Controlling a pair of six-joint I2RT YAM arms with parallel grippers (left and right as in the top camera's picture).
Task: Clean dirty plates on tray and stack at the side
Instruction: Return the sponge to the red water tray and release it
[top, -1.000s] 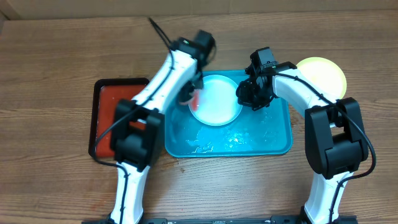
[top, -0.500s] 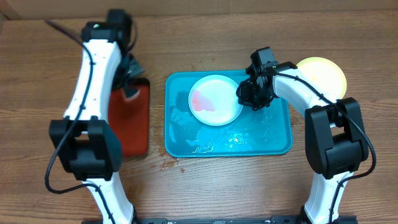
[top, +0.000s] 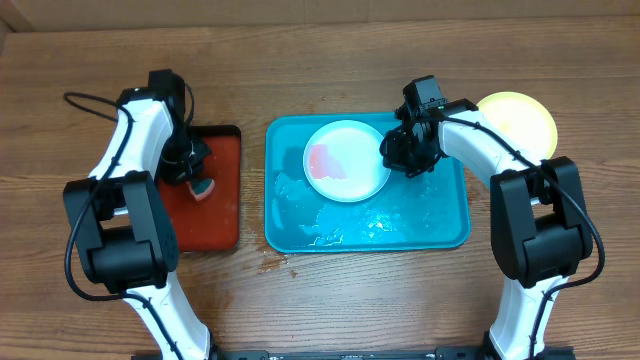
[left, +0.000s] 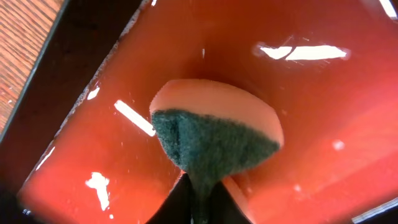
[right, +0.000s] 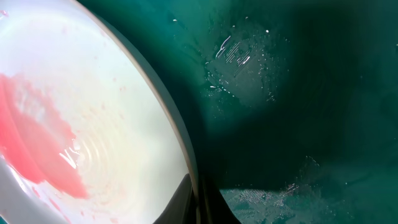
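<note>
A pale blue-white plate (top: 346, 160) with a red smear lies in the turquoise tray (top: 440, 225). My right gripper (top: 393, 155) is shut on the plate's right rim (right: 177, 137); the smear shows at the left in the right wrist view. A pale yellow-green plate (top: 520, 118) lies on the table right of the tray. My left gripper (top: 195, 175) is shut on a sponge (left: 214, 134), green scrub side and pale pink foam, and holds it down on the red tray (top: 215, 215). A third plate is out of view.
The red black-rimmed tray (left: 323, 87) has a wet red floor. The turquoise tray's floor (right: 298, 93) is wet with droplets and foam. A black cable (top: 90, 100) loops behind my left arm. The table is wooden.
My left arm swung from the plate in the turquoise tray over to the red tray, and the sponge now rests on it. The right arm and the plate have not moved.
</note>
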